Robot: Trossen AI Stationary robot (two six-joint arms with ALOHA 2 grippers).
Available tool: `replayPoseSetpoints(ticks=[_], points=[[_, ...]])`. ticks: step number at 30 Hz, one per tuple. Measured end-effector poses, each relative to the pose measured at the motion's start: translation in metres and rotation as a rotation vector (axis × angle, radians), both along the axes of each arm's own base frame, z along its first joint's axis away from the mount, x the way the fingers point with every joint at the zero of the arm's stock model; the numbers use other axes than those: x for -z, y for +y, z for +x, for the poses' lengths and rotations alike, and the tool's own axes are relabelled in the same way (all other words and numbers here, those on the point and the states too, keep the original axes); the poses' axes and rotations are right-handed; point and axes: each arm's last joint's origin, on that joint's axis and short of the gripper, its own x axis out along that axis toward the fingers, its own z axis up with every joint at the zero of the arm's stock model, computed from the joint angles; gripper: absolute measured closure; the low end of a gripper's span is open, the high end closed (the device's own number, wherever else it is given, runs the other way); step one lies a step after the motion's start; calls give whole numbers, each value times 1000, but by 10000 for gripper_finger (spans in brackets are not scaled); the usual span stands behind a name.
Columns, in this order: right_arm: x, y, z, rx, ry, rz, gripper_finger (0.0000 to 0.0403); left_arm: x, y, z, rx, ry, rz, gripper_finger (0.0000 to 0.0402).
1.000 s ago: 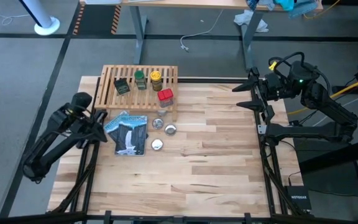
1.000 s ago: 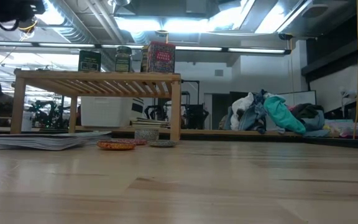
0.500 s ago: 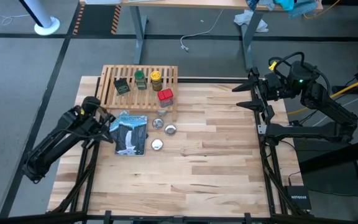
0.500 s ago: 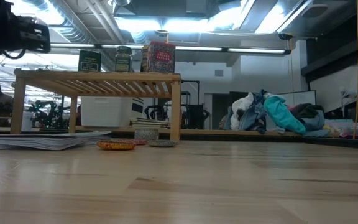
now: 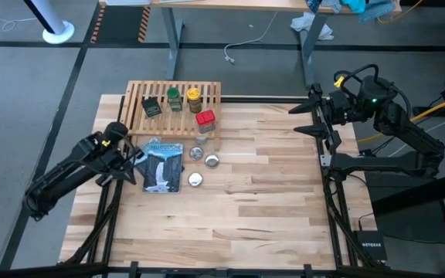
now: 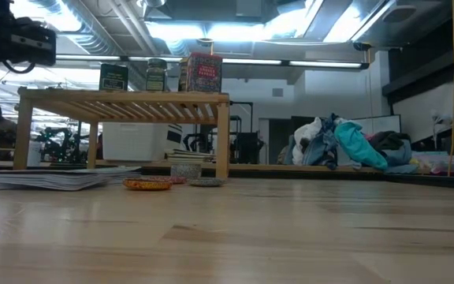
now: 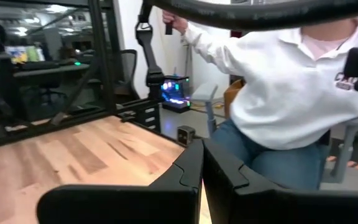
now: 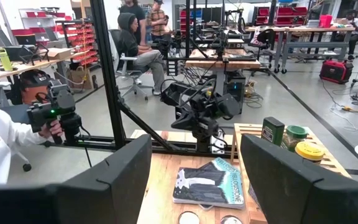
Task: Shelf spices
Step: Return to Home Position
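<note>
The light-wood slatted shelf (image 5: pixel 172 106) stands on its legs at the table's far left. On its top stand the black tin (image 5: pixel 152 107), the green-capped jar (image 5: pixel 174 96), the yellow-capped jar (image 5: pixel 195 98) and the red tin (image 5: pixel 205 119), which is near the shelf's right front corner. The low view shows the shelf (image 6: pixel 124 99) with the black tin (image 6: pixel 113 76), the green-capped jar (image 6: pixel 156 75) and the red tin (image 6: pixel 203 72) on top. My left gripper (image 5: pixel 132 153) (image 7: pixel 201 165) is shut and empty, hovering by the packet's left edge. My right gripper (image 5: pixel 306 117) (image 8: pixel 194 180) waits open at the table's far right edge.
A flat blue-and-white packet (image 5: pixel 163 164) lies in front of the shelf, with three small silvery round tins (image 5: pixel 197 154) to its right. A person in a white top (image 7: pixel 291 93) sits beyond the table's near edge. The table's middle and right (image 5: pixel 269 193) show bare wood.
My left arm has sunk lower at the table's left edge and shifted a little toward the packet. The spices, the shelf and my right arm have stayed where they were.
</note>
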Motion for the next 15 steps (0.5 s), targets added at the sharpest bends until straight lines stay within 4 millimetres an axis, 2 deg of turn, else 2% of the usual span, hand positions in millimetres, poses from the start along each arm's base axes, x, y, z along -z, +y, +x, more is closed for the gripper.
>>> replayPoseSetpoints(ticks=[6, 15], points=[[-3, 0, 0, 0, -29, -11, 149, -5, -1, 1, 32, 30, -32, 400], [-3, -3, 7, 19, -36, -13, 149, -55, -4, -2, 33, -13, 11, 400]])
